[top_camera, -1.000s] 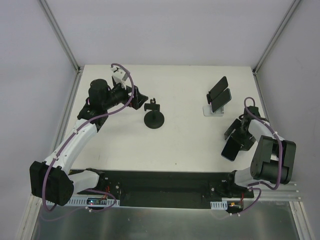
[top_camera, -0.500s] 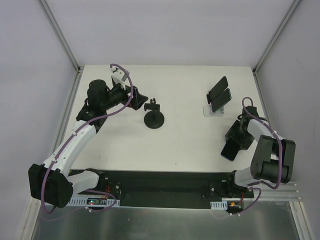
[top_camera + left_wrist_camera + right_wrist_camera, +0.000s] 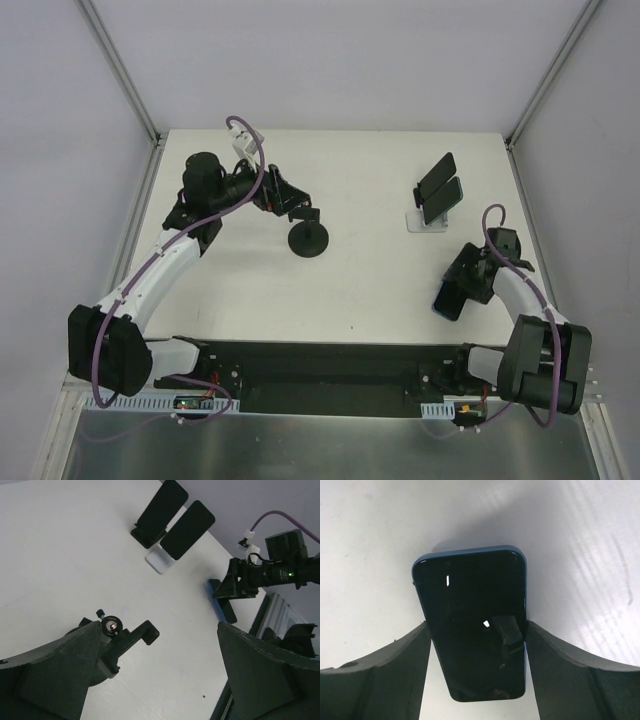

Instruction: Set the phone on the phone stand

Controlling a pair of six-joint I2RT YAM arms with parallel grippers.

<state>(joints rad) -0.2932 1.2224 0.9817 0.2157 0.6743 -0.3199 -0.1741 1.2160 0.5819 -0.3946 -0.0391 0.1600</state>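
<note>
The black phone stand (image 3: 308,238), a round base with a small clamp head, stands at mid-table. My left gripper (image 3: 288,197) is open just left of and behind its head. In the left wrist view the clamp (image 3: 125,640) lies between my fingers, close to the left one; the gripper (image 3: 157,630) holds nothing. My right gripper (image 3: 465,283) is shut on the blue-edged, dark-screened phone (image 3: 449,297) at the right side of the table. In the right wrist view both fingers press the long sides of the phone (image 3: 472,615); that gripper (image 3: 477,626) holds it over the white tabletop.
A white holder (image 3: 424,220) with two dark phones (image 3: 438,188) leaning on it stands at the back right. It also shows in the left wrist view (image 3: 161,560). Metal frame posts rise at the back corners. A black base rail (image 3: 320,375) runs along the near edge.
My left gripper has moved right, up to the stand's head. My right arm has closed its gripper on the phone and moved it slightly to the left.
</note>
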